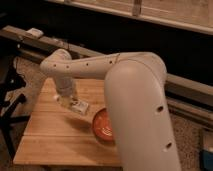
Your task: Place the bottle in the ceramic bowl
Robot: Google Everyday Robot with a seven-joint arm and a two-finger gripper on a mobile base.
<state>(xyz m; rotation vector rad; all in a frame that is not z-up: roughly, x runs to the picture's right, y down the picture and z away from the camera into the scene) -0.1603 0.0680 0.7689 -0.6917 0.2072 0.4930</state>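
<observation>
The small white bottle (80, 106) is held in my gripper (73, 103), a little above the wooden table (50, 140), left of centre. The gripper hangs from the white arm (85, 66) that reaches in from the right. It is shut on the bottle. The orange-red ceramic bowl (101, 125) sits on the table just right of and below the bottle. The big white arm link (140, 110) hides the bowl's right part. The bottle is beside the bowl's left rim, not inside it.
A dark rail with a white box (35, 33) runs behind the table. Black stand legs (10, 110) are at the table's left. The table's front edge (60, 161) is near the bottom. A speckled floor surrounds the table.
</observation>
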